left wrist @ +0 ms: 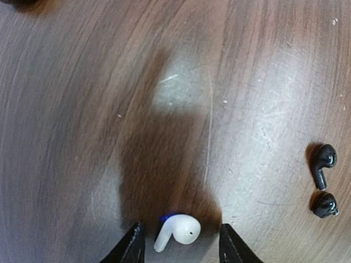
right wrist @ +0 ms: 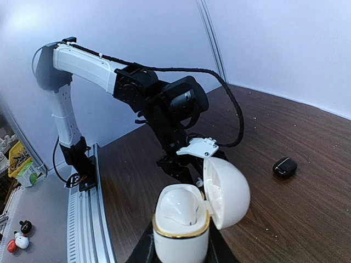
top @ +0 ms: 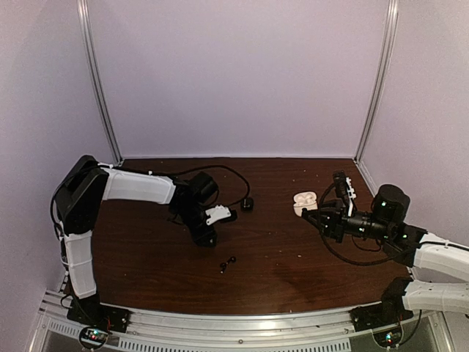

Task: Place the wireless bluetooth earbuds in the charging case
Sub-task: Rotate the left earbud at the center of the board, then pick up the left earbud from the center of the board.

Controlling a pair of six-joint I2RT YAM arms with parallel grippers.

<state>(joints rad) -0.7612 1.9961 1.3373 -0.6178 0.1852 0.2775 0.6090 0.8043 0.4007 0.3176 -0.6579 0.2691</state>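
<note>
— Earbuds, black pair (left wrist: 323, 163): location?
— Nearest entry. Two, lying close together on the dark wood counter (left wrist: 82, 109), off to the right of the left claw (left wrist: 181, 241) in its wrist view.
— White earbud (left wrist: 180, 230)?
— One, glossy, lying on the counter between the two tips of the left claw. That claw is released, with a gap on either side of the bud (nothing gripped).
— Charging case (right wrist: 181, 226)?
— Farther back, right side. White with a gold rim, upright, clamped between the fingers of the right claw (right wrist: 181, 251). The lid (right wrist: 227, 192) is hinged open to one side. A white rounded shape sits inside; I cannot tell whether it is an earbud.
— Anything beyond?
— One small black case (right wrist: 285, 167), apparently closed, on the counter toward the back, apart from both claws.
</note>
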